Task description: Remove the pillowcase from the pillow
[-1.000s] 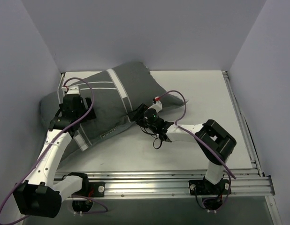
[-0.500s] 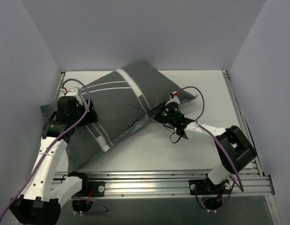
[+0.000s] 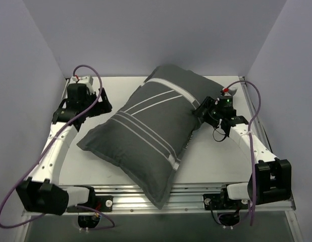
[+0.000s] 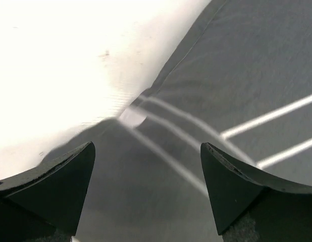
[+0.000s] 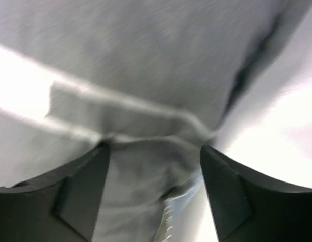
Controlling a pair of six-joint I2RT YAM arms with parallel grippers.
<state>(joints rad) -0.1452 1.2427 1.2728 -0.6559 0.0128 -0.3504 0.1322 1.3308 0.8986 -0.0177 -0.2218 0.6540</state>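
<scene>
Only overhead is the whole pillowcase (image 3: 151, 131) visible.

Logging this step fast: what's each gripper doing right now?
Left gripper: open, empty, beside the pillowcase.
Right gripper: jaws apart with pillowcase fabric between them; whether it grips cannot be told.

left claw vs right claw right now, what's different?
Left claw hovers by the pillowcase at its left edge, fingers empty; right claw is at its right edge with bunched fabric between the fingers. Left wrist view is sharp, right wrist view blurred. Both claws stand open.
</scene>
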